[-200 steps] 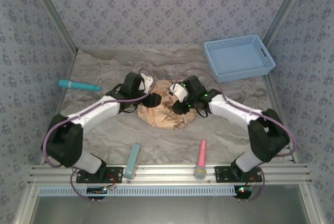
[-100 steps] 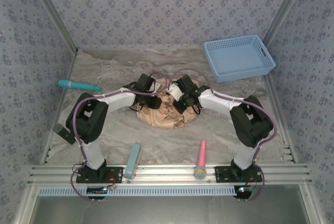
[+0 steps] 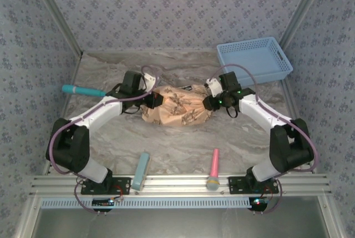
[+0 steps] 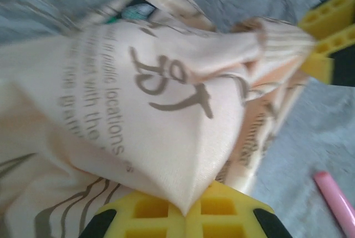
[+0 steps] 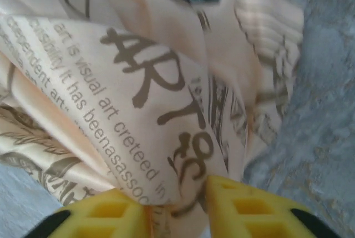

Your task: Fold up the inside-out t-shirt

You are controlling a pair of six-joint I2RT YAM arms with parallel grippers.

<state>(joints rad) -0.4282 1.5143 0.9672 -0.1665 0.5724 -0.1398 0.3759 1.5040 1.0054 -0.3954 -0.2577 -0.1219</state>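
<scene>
While taut between left end effector (image 3: 156, 101) and right end effector (image 3: 208, 104), inside-out t-shirt (image 3: 178, 108).

The right arm has been swung outward and toward the far side. The left pincer (image 3: 155, 100), open a second ago, is now clamped on the inside-out t-shirt (image 3: 177, 109); the right pincer (image 3: 209, 103) is partly open at its other end. The rounded heap has been stretched wide between them and shifted back.
</scene>
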